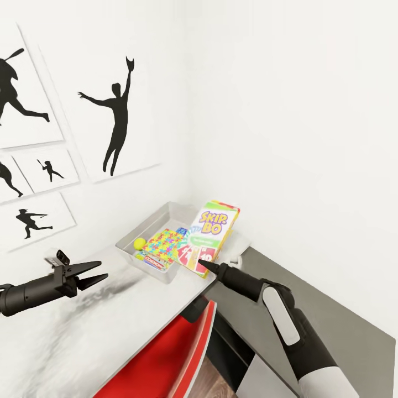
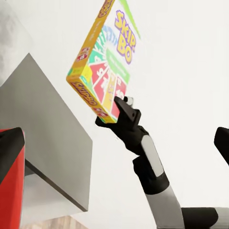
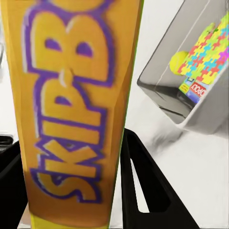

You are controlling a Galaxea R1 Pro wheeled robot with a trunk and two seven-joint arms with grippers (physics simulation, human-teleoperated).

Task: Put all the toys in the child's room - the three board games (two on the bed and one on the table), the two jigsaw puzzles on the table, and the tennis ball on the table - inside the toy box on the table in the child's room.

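Right claw (image 1: 203, 267) clamped on Skip-Bo board game (image 1: 210, 237), box upright, lifted beside toy box (image 1: 145, 226) at tabletop (image 1: 182, 287) far corner. Toy box holds jigsaw puzzle (image 1: 161, 244), tennis ball (image 1: 139, 242). Left claw (image 1: 95, 273) apart, over tabletop near edge, well away.

Child's bedroom: toy box (image 1: 145, 228), wall silhouettes (image 1: 115, 124)

Skip-Bo box (image 3: 71, 114) blurred – cropped at frame edges
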